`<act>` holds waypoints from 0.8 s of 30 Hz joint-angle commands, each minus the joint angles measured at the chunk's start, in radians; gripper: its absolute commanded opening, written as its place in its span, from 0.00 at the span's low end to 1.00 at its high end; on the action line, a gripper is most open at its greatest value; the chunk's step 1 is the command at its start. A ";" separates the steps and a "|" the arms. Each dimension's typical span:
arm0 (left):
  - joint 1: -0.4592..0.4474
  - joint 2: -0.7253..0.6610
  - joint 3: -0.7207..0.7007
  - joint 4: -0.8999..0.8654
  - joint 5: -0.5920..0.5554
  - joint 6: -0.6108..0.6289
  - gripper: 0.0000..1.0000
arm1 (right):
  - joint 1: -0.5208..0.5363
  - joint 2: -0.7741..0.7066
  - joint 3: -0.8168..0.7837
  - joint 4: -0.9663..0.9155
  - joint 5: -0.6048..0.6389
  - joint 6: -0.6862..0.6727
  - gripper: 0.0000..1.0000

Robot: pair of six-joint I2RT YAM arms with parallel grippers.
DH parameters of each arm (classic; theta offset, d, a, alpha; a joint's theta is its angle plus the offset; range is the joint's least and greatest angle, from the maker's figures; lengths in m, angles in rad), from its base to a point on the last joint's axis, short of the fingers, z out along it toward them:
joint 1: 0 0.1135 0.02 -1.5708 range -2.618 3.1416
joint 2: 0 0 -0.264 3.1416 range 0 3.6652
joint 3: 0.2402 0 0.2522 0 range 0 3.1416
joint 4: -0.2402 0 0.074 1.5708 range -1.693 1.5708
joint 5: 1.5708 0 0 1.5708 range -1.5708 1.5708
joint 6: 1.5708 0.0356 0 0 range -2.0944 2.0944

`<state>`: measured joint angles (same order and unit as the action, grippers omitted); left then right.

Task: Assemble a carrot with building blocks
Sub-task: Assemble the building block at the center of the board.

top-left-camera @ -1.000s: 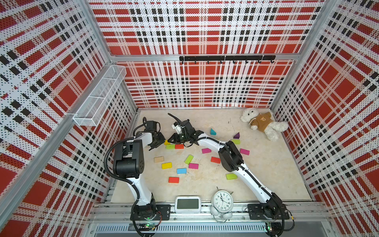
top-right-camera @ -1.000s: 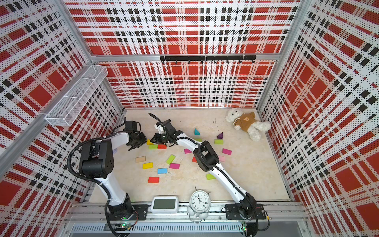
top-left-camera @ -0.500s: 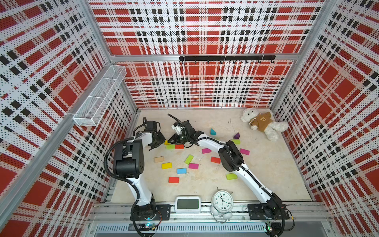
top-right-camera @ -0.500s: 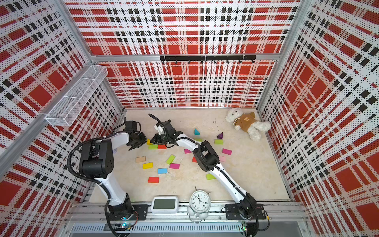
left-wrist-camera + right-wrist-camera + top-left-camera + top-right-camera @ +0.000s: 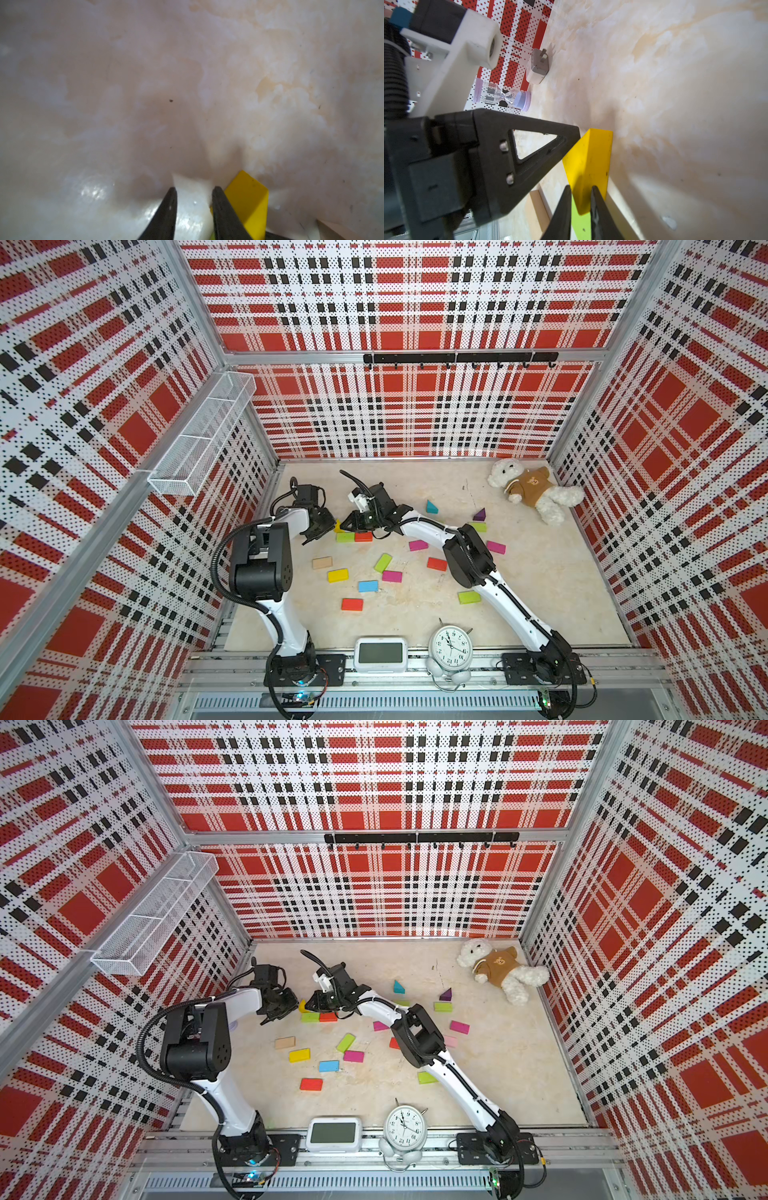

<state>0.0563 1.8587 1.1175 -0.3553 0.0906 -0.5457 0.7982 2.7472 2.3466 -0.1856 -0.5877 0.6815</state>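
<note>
Top views, carrot start: lime brick (image 5: 345, 537) + red-orange brick (image 5: 363, 536) lie end to end on the left side of the table (image 5: 540, 614). Yellow wedge (image 5: 337, 526) sits at the lime one's left end, on its far side.
Top views, my grippers: L gripper (image 5: 323, 527) is left of the wedge, R gripper (image 5: 351, 526) right of it, both low. Finger state isn't readable from up here.
Top views, spare blocks: the rest lie scattered flat mid-table and right, e.g. wood brick (image 5: 322, 562), blue brick (image 5: 368, 585), teal wedge (image 5: 431, 507), purple wedge (image 5: 480, 514). All are well apart from my fingers.
Top views, containers: only a wire basket (image 5: 199, 435) high on the left wall; I see nothing in it. No tray or bin on the table.
L wrist, my fingers: tips a little apart w/ bare table btw them, gripping nothing. The wedge is just beside one finger's (image 5: 222, 207) outer face.
R wrist, my fingers: closed on the wedge's end; yellow fills the slot btw them, lime brick showing behind.
R wrist, L finger: its tip is right by the wedge's other side; touching or not, can't tell.
R wrist, bystanders: hourglass (image 5: 502, 97) + beige plug cube (image 5: 537, 66) by the left wall.
Handling (my guess): small painted wood, so light, stiff, not fragile. Glossy faces prob. slippery, easily nudged out of line.
Where to hold: across the wedge's two flat parallel sides, never the slope, or it'll squirt out.
</note>
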 commanded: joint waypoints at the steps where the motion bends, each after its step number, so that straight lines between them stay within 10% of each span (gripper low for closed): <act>1: -0.007 -0.008 0.021 0.008 0.001 -0.006 0.33 | -0.011 -0.094 -0.003 0.037 0.012 -0.006 0.21; 24: 0.018 -0.360 -0.064 -0.064 -0.006 -0.035 0.40 | -0.128 -0.514 -0.542 -0.120 0.289 -0.160 0.73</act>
<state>0.0734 1.5360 1.0935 -0.3965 0.0742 -0.5594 0.6556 2.2368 1.8458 -0.2539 -0.3729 0.5442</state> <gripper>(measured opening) 0.401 0.728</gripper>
